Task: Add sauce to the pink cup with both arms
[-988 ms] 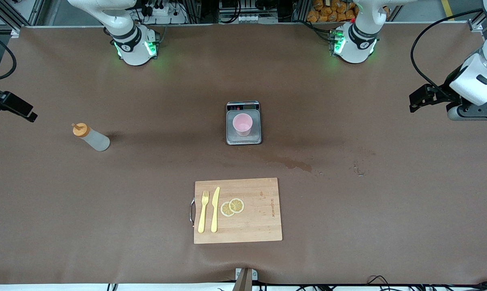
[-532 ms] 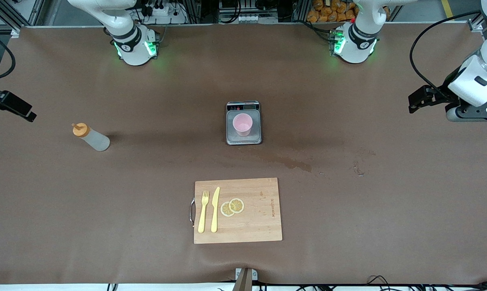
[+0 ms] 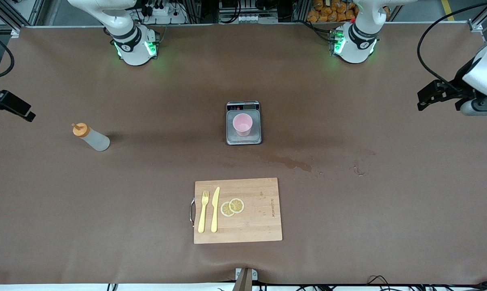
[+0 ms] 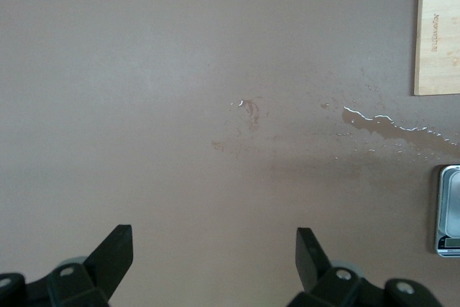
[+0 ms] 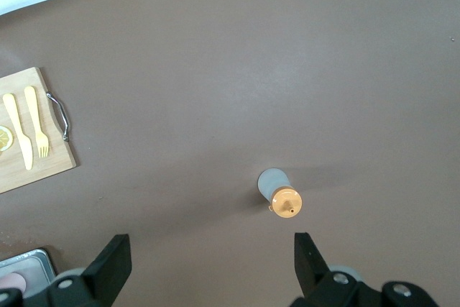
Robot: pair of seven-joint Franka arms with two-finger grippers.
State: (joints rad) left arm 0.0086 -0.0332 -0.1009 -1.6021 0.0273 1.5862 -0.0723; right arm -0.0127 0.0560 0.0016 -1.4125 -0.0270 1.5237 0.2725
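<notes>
Sauce bottle (image 3: 91, 137): small translucent whitish squeeze bottle of soft-looking plastic, orange cap with a pointed nozzle; it stands upright on the table toward the right arm's end, well apart from the scale, with nothing touching it.
Pink cup (image 3: 242, 124): pale pink, round, smooth and handleless, slightly tapered; it stands upright on the scale's plate and is narrower than the plate.
Scale (image 3: 243, 123): flat rectangular kitchen scale with a grey metal plate and a dark strip holding the display along the edge toward the robots' bases; it sits at the middle of the table.
Right gripper (image 5: 208, 253): black, fingers spread wide and holding nothing; it hangs over the table near the right arm's end, and the bottle shows below it in the right wrist view.
Left gripper (image 4: 214, 246): black, fingers spread wide and holding nothing; it hangs over bare table near the left arm's end.
Table (image 3: 388, 210): covered with a matte brown sheet, with a glossy wet smear (image 3: 294, 163) between the scale and the board.
Cutting board (image 3: 259, 218): pale wood, rectangular, with a metal handle at one short edge; it lies nearer to the front camera than the scale.
On the board: a yellow plastic fork (image 3: 203, 211) and knife (image 3: 215, 209) side by side, and two overlapping round lemon slices (image 3: 232, 207) beside the knife.
</notes>
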